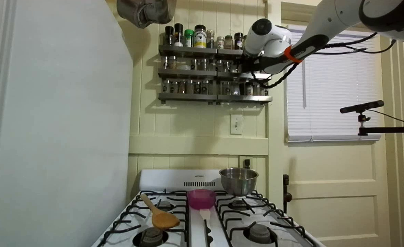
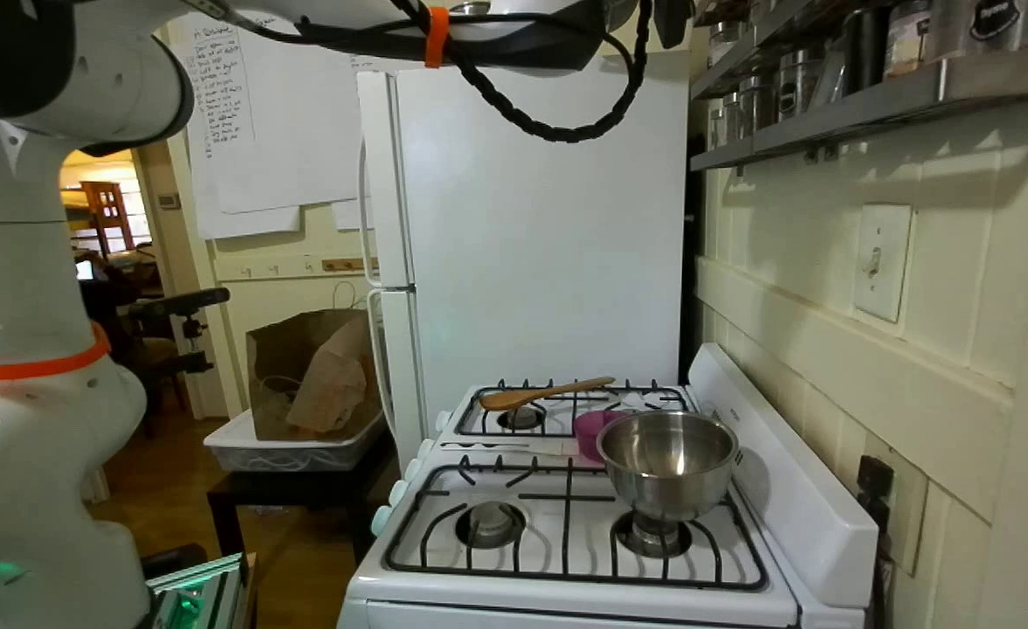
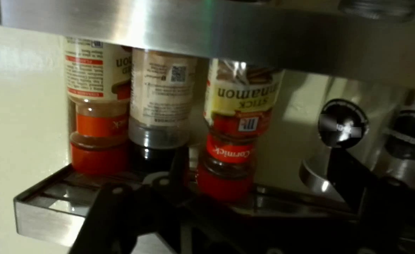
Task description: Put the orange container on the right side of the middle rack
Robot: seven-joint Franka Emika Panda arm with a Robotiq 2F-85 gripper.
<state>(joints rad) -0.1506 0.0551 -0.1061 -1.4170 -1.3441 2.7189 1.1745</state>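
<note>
Wrist view reads upside down. Your gripper (image 3: 259, 151) stands spread: one finger near the container (image 3: 239, 130) at 9 o'clock, a gap at 3. Nothing pinched. The container is on the middle rack (image 1: 232, 76), right half, base hidden by the lip (image 3: 179, 31); I take this one as the task's. Placing seems done. Next, you'd best back straight out, clear of the jars beside it.

Count around it: 1 similar red jar (image 3: 98, 125) at 9 o'clock, 1 black-capped jar (image 3: 161, 98) between them, 2 glass jars (image 3: 342, 116) at 3. Stove (image 1: 169, 178): 1 cup (image 1: 202, 199), 1 bowl (image 1: 239, 182) at its 2 o'clock, 1 spoon (image 1: 162, 219) at 8.
</note>
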